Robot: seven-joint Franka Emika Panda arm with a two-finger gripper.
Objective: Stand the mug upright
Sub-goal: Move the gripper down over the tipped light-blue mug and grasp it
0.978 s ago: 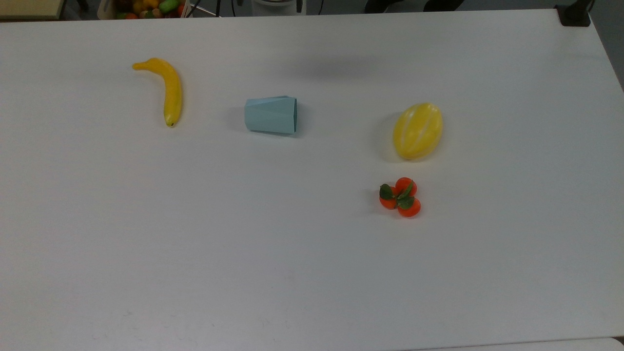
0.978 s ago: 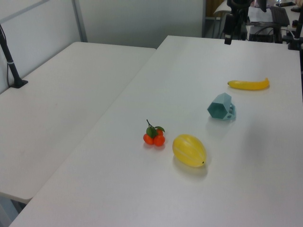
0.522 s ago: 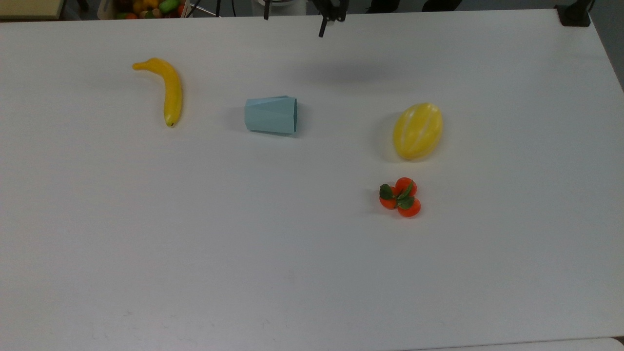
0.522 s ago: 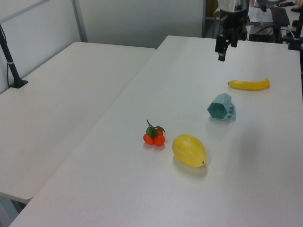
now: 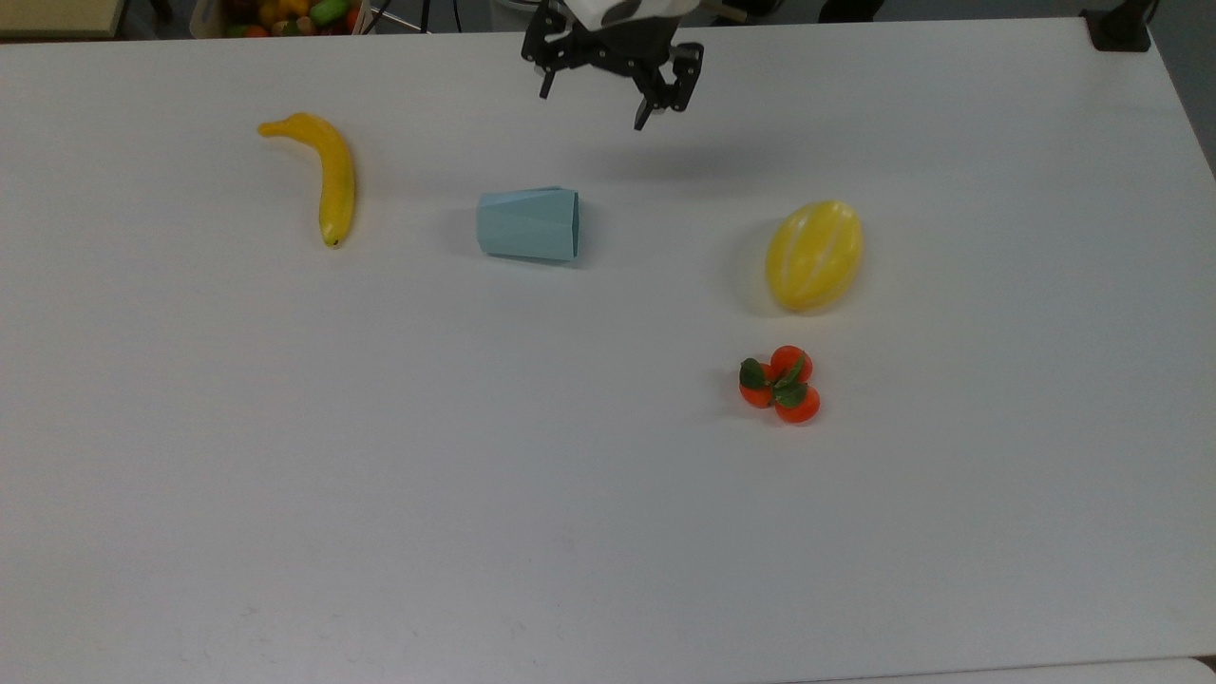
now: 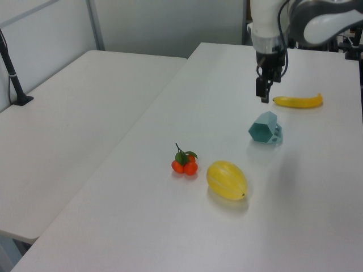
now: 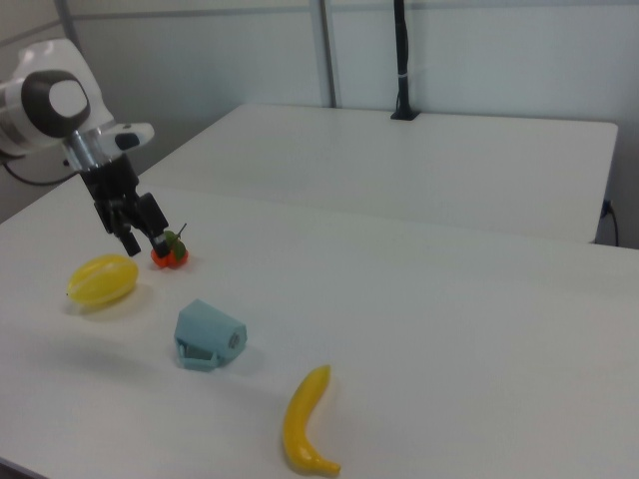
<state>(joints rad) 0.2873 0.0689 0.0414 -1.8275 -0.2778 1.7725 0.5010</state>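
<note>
Sideways on table, pale blue-green faceted mug (image 5: 527,224), hexagonal rim

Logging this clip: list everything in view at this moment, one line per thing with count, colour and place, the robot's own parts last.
mug: one, pale blue-green, lying on its side near the table's middle, wider end toward the top view's right, between banana and melon.
banana: one, yellow, lying flat toward the top view's left of the mug.
melon: one, yellow with pale stripes, toward the top view's right of the mug.
tomato cluster: one bunch of three, orange-red with green leaves, just below the melon in the top view.
table: one, white, bearing all of the above; a second white table stands beside it in the left view.
fruit box: one, mixed colours, beyond the table's far edge, top view's upper left.
claw: one, black, open, in the air above the table's far side, apart from the mug.
</note>
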